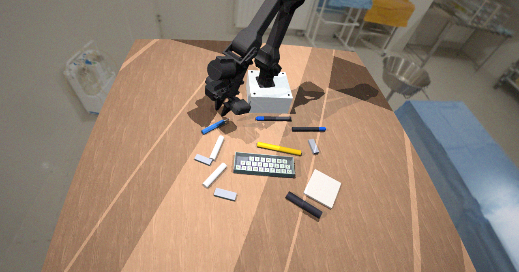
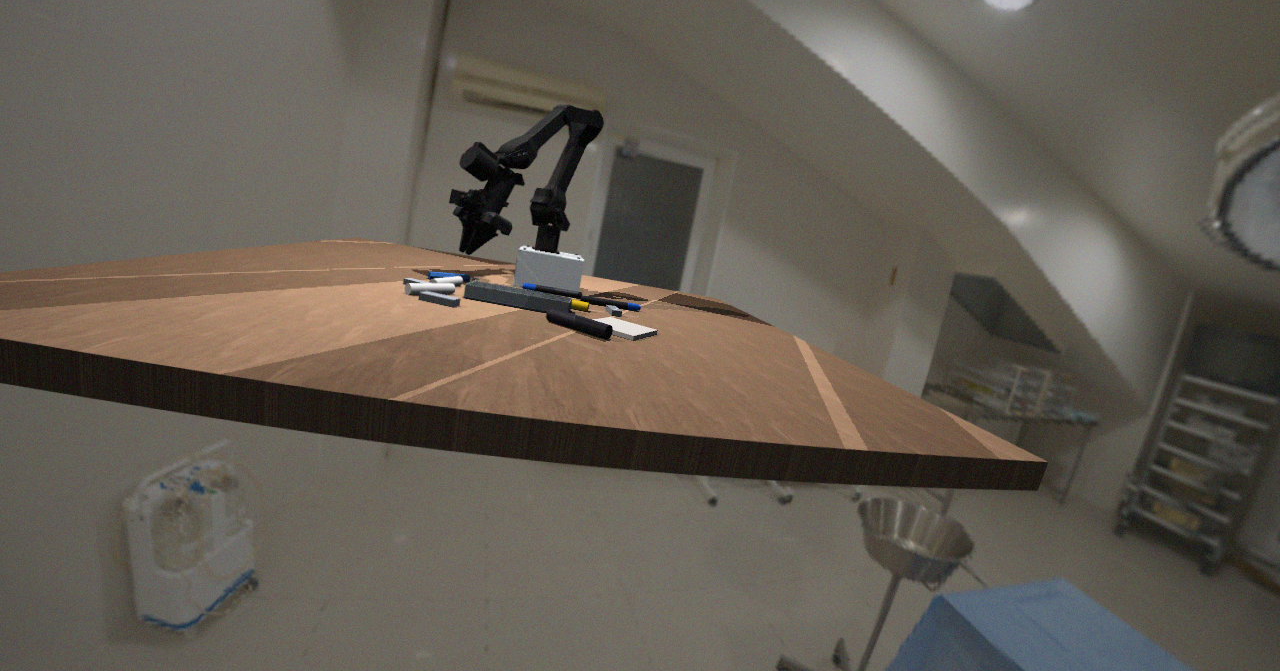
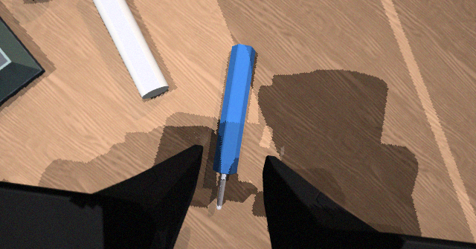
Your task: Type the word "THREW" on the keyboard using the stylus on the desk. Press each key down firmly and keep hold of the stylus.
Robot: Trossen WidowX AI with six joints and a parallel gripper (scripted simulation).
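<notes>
Lying apparently untouched beneath the parted claw [image 3: 232, 163]: stylus [image 3: 235, 108].

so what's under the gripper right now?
The blue stylus lies flat on the wooden desk below the open gripper, its metal tip between the fingers, untouched. The fingers hide the desk on either side.

Blue stylus [image 3: 234, 109], black pincer [image 3: 233, 160], wood-grain desk [image 3: 335, 30].

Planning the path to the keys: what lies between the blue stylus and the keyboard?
In the top view, a white cylinder lies between the blue stylus and the keyboard; the rest is bare wood.
</notes>
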